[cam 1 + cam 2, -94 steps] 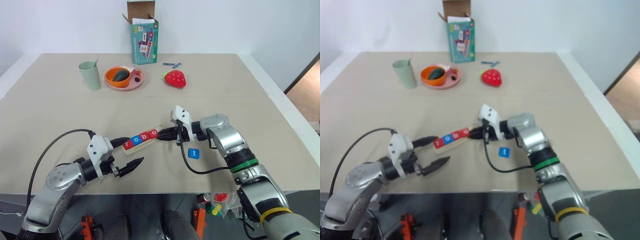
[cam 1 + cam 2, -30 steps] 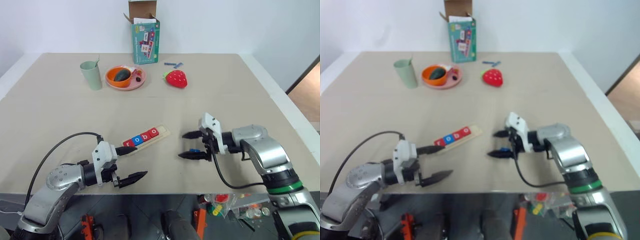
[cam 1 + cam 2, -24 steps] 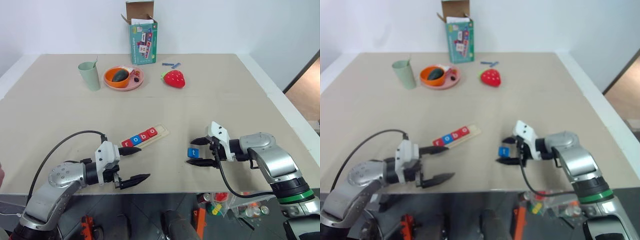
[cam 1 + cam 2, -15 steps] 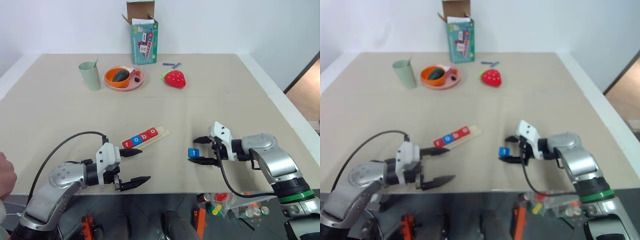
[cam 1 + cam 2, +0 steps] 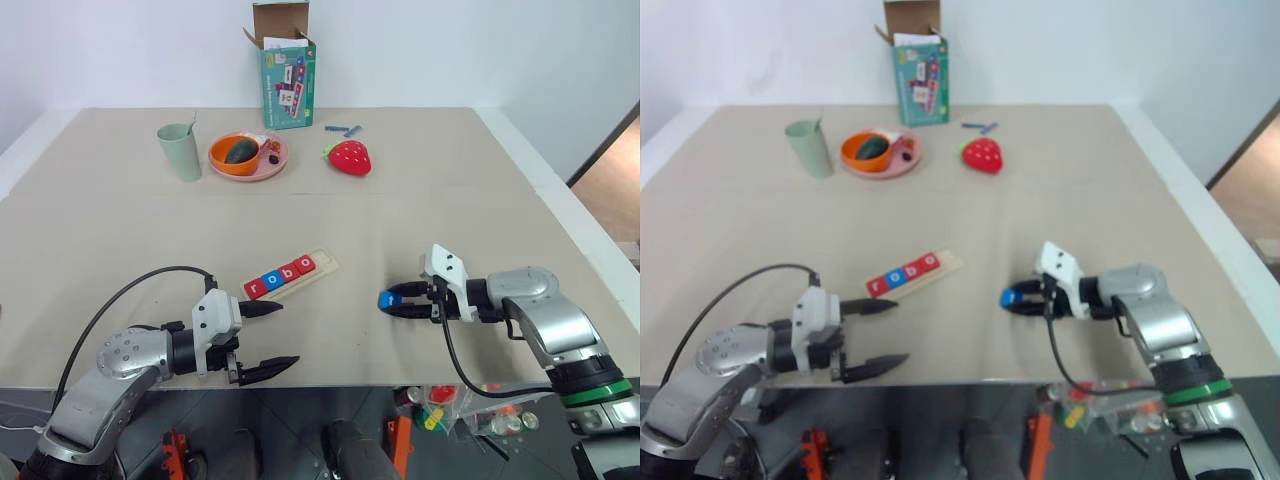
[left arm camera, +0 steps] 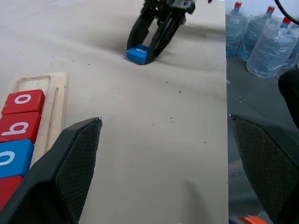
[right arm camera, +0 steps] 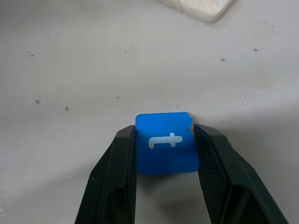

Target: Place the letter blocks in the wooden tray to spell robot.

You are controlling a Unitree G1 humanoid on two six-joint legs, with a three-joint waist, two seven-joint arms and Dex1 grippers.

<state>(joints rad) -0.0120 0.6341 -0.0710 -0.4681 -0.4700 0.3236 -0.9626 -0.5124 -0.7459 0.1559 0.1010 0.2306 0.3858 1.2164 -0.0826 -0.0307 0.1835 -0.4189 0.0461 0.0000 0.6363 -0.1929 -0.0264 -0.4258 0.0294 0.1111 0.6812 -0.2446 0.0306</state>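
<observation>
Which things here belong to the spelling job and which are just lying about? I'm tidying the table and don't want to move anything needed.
Belongs to the job:
- wooden tray, holding blocks r, o, b, o
- blue t block, gripped between the right gripper's jaws

Just lying about:
- green cup
- pink plate with bowl
- toy strawberry
- teal box
- thin blue sticks

- Four letter blocks (image 5: 279, 276) lie in the wooden tray (image 5: 322, 266), near the table's (image 5: 450, 190) front.
- The t block (image 5: 387, 299) lies right of the tray.
- Cup (image 5: 181, 150), plate (image 5: 275, 160), strawberry (image 5: 350, 157) and box (image 5: 288, 85) stand far behind.
</observation>
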